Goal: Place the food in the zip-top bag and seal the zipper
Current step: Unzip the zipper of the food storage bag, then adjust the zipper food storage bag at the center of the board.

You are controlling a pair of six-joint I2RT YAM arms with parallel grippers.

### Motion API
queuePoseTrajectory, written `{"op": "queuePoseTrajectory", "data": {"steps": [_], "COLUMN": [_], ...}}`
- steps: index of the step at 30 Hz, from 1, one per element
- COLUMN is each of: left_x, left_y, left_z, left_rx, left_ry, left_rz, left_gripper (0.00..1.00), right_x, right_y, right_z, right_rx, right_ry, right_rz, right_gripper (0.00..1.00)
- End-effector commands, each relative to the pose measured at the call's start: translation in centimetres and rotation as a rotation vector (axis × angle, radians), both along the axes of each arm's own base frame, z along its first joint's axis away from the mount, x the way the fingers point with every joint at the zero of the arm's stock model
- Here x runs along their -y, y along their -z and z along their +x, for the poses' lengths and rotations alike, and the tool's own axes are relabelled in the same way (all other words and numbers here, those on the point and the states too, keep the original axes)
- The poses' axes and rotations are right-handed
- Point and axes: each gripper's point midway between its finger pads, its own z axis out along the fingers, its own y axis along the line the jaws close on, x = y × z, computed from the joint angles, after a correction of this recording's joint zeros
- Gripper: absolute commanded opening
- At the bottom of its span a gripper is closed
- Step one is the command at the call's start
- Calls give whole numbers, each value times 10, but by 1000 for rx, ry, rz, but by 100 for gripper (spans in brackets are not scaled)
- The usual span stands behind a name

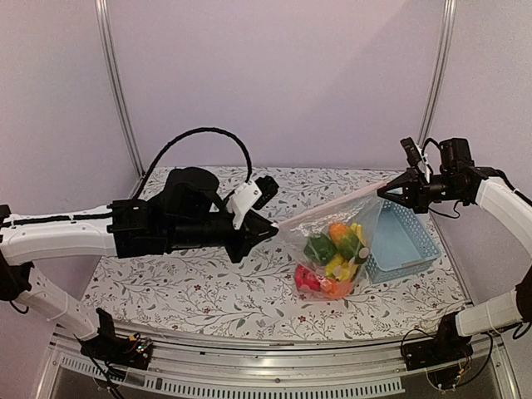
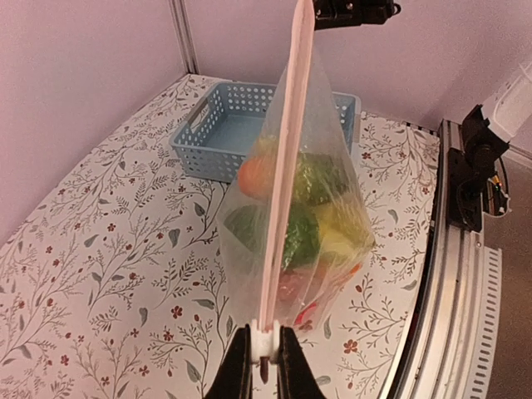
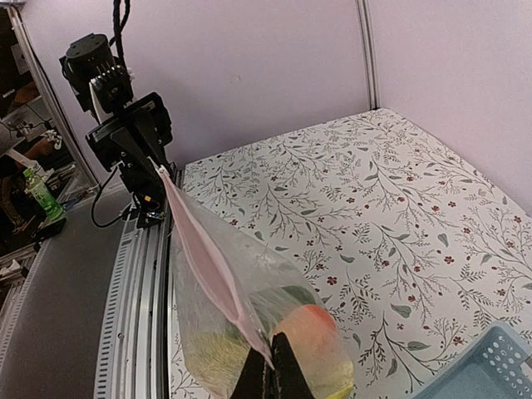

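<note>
The zip-top bag [image 1: 320, 223], food [image 1: 332, 253] sagging in it, hangs under its zipper [image 2: 287, 166], which runs taut lengthwise from the left gripper [image 2: 264, 359], clenched on one end, straight ahead of its fingertips to the right gripper [image 3: 270, 370], pinched shut on the other end.

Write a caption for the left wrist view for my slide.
Left gripper pinching one end of the pink zipper; the clear zip-top bag holds toy food, blue basket behind.
</note>
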Motion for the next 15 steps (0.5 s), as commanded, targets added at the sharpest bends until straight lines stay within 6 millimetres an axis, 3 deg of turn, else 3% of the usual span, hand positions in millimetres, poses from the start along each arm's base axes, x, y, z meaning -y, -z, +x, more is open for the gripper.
{"op": "queuePoseTrajectory", "data": {"steps": [1, 8, 11, 15], "left_x": [-41, -42, -30, -13], "left_y": [30, 22, 12, -2], "left_z": [3, 7, 9, 10], "left_rx": [-44, -11, 3, 23], "left_ry": [-96, -103, -74, -23], "left_rz": [99, 71, 58, 48], "left_gripper": [6, 7, 8, 11], "right_x": [13, 14, 10, -16], "right_y": [-6, -2, -7, -19], "right_z": [17, 17, 8, -9], "right_rx": [38, 15, 45, 210], "right_ry": [61, 69, 56, 8], "right_rz": [-17, -20, -82, -276], "right_gripper": [0, 0, 36, 60]}}
